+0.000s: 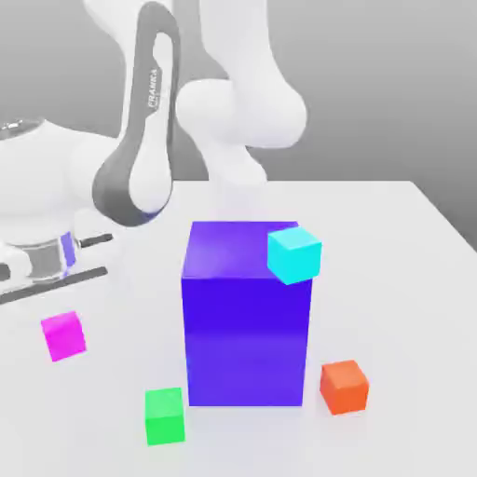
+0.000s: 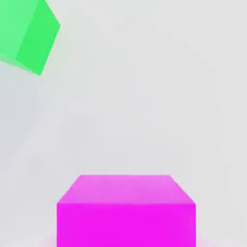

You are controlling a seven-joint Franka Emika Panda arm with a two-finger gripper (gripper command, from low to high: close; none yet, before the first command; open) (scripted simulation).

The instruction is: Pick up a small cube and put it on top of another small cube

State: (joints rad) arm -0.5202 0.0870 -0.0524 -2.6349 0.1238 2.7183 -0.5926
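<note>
The small magenta cube [image 1: 63,335] is held above the white table at the exterior view's left. In the hand view the same magenta cube [image 2: 125,212] is close, with bare table around it. The small green cube [image 1: 165,415] sits near the front edge, to the right of the magenta one and apart from it. One corner of that green cube [image 2: 29,34] reaches into the hand view. My gripper [image 1: 37,265] hangs at the exterior view's left edge, above and slightly behind the magenta cube. It is shut on that cube and holds it.
A tall blue-purple block [image 1: 246,312] stands mid-table, just right of the green cube. A cyan cube [image 1: 294,254] is by its top right corner. An orange cube [image 1: 345,387] lies at its lower right. The arm's white links [image 1: 140,149] rise behind.
</note>
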